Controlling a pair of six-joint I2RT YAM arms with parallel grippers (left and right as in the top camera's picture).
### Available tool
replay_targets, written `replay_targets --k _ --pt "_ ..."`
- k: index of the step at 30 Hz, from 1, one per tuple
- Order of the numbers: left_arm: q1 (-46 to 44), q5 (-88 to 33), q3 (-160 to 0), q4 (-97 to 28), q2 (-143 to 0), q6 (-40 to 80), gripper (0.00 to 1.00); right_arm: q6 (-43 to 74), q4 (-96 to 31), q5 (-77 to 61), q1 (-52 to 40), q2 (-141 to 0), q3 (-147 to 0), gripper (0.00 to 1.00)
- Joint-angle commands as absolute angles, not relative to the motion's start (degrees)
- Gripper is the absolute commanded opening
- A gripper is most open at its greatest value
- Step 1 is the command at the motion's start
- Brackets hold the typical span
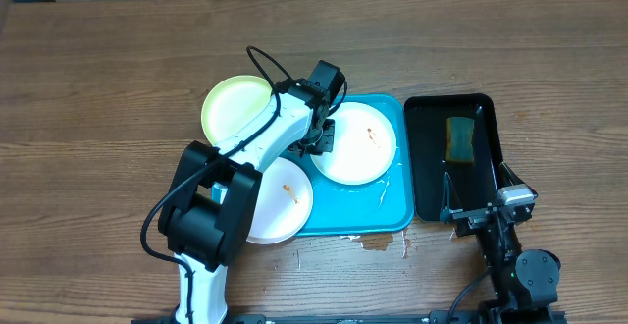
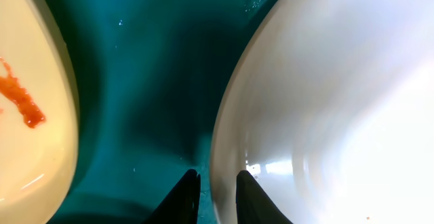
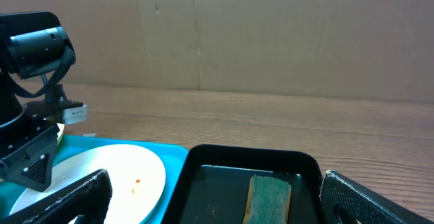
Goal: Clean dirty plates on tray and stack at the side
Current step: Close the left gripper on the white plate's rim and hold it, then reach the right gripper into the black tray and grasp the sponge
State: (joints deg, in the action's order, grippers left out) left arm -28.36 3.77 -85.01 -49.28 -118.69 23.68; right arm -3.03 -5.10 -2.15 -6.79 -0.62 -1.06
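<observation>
Left gripper [image 2: 217,197] fingertips [image 2: 188,195] are set astride the rim of the stiff, slick-looking white plate [image 2: 325,95], judged the right hold; clamping cannot be told.

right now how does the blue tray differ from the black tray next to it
Colour: the blue tray is bright cyan, the black tray glossy black.
Size: the blue tray is clearly wider than the narrow black tray.
Load: the blue tray carries a white plate with an orange smear, the black tray a sponge.
Both are rectangular, round-cornered and rimmed, side by side on the wooden table.
</observation>
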Motion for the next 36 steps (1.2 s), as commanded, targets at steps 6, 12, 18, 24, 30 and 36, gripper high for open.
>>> replay_targets --k 6,12,18,24,30,36 --pt "-27.77 2.94 -83.57 -47.53 -119.63 24.95 0.22 -3.27 -4.67 -2.2 -6.63 -0.19 -0.47 1.0" --pt "-27.75 2.92 -83.57 -47.33 -119.61 24.93 0.22 -3.25 -4.32 -1.45 -6.63 -0.19 -0.47 1.0" --pt "-27.59 3.14 -83.57 -47.27 -119.61 24.84 0.24 3.57 -6.81 -5.8 -6.68 -0.36 -3.11 1.0" --pt "-26.87 3.11 -83.57 -47.27 -119.61 24.84 0.13 4.99 -17.15 -1.17 -6.68 -6.33 -15.79 1.0" --pt "-26.5 3.11 -83.57 -47.33 -119.61 24.82 0.12 6.17 -34.81 6.44 -6.68 -25.65 -40.12 1.0" --pt "-26.48 2.94 -83.57 -47.72 -119.61 24.82 0.08 6.04 -56.36 6.35 -6.68 -51.88 -64.58 1.0"
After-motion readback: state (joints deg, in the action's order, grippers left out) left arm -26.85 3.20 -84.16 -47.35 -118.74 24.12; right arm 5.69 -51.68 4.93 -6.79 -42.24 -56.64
